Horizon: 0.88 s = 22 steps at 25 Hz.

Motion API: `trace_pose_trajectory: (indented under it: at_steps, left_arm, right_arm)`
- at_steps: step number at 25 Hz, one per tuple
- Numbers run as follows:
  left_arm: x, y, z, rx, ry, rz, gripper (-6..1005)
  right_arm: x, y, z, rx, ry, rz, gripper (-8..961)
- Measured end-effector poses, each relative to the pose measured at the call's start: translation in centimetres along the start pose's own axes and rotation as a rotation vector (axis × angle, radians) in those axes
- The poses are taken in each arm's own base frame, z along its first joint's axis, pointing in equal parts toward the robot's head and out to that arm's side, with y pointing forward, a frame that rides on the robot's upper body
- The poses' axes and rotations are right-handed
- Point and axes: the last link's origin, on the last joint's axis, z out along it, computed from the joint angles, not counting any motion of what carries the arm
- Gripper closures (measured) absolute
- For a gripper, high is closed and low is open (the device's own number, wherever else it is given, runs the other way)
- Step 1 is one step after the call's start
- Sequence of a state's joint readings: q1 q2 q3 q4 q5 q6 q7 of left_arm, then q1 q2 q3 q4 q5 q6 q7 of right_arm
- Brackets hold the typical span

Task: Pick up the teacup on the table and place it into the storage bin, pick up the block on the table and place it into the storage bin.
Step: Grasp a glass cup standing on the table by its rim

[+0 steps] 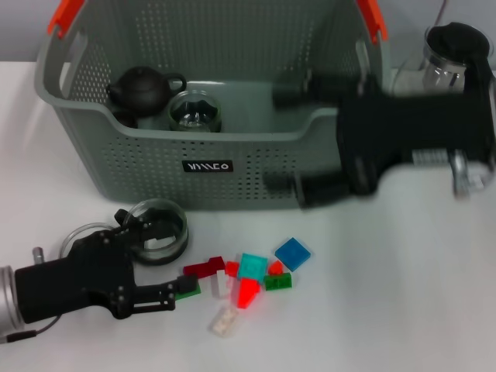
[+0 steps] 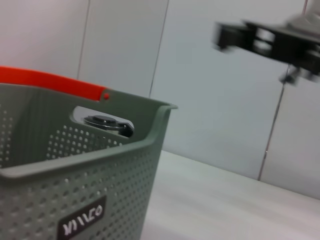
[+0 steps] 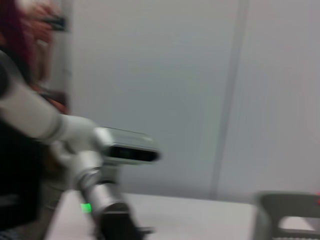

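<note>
Table (image 1: 403, 310), white and bare at its front right. The left gripper (image 1: 164, 263), black, lies low at the left, fingers apart, one over a clear glass teacup (image 1: 159, 231); small coloured plastic blocks (image 1: 248, 279) are scattered just beside. Behind stands the grey-green perforated storage bin (image 1: 232, 167), white lettering on its black label (image 1: 208, 166) unreadable. The right gripper (image 1: 291, 139), blurred, spreads open across the bin's front right rim.

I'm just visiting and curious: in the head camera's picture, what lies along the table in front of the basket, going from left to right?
Left gripper → glass teacup → red block → teal block → blue block.
</note>
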<state>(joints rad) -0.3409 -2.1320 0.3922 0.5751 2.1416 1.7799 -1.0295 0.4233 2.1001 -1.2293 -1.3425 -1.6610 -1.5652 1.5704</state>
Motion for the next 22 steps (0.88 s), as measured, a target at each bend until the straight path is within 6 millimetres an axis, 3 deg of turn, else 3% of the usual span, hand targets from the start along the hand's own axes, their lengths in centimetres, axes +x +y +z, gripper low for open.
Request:
trace_pose_trajectory:
  at_steps: [3, 12, 22]
  left_arm:
    - [0.2, -0.2, -0.4, 0.015, 0.004, 0.004, 65]
    - [1.0, -1.7, -2.0, 0.085, -0.053, -0.003, 65]
    - [2.4, -3.2, -3.7, 0.162, -0.128, -0.037, 66]
  right_arm:
    - [1.7, 1.3, -0.4, -0.055, -0.037, 0.025, 7]
    - [5.3, 2.3, -0.2, -0.104, 0.049, 0.113, 8]
    - [6.7, 2.3, 0.0, -0.126, 0.161, 0.130, 8]
